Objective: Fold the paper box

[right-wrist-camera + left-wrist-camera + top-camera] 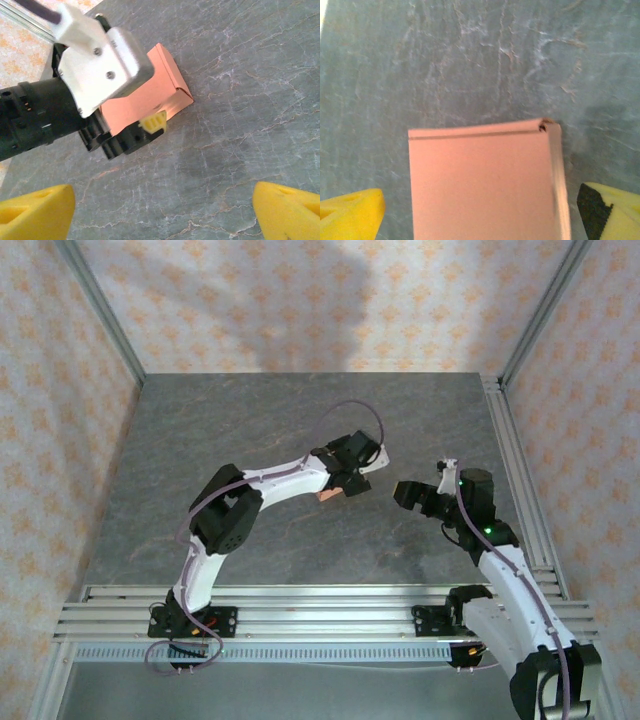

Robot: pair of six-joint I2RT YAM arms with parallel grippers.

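The paper box [330,493] is a small salmon-orange folded box lying on the grey table near the middle. In the left wrist view the box [480,185] sits between the yellow fingertips of my left gripper [481,210], which is open, with a gap on either side. The right wrist view shows the box [150,95] tucked under the left arm's wrist, one yellow fingertip [154,121] beside it. My left gripper [345,483] hovers over the box. My right gripper [408,495] is open and empty a short way to the right, its gripper [162,200] facing the box.
The marbled grey table [250,440] is bounded by patterned walls on three sides. An aluminium rail [515,470] runs along the right edge, and slotted rails [330,605] carry the arm bases at the near edge.
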